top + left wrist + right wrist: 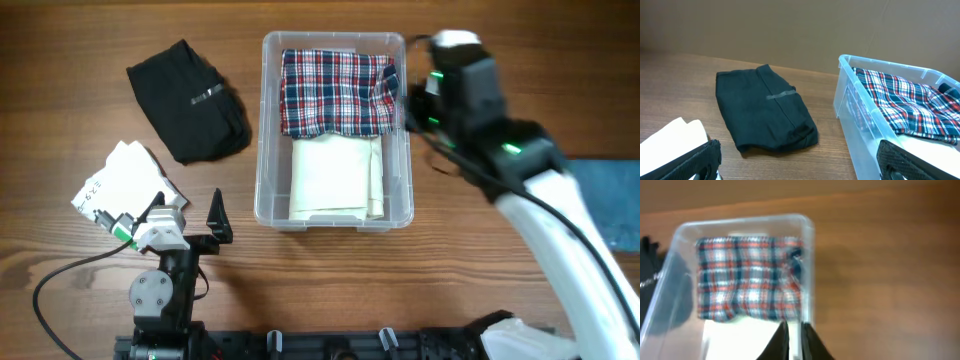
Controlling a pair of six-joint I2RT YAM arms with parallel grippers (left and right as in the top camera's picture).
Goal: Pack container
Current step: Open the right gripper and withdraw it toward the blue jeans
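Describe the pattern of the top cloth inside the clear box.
Red, white and navy plaid cloth; clearest in the overhead view.

The blue cloth is cut off at right.

A brown wooden table with lengthwise grain fills the overhead view. A clear plastic bin stands on it just above the middle of the frame, long sides running top to bottom. To the bin's left, in the upper left, a folded black garment lies flat, near the bin but apart from it. Below it, at the left, sits a white cloth with a printed label. A blue cloth lies at the right edge.
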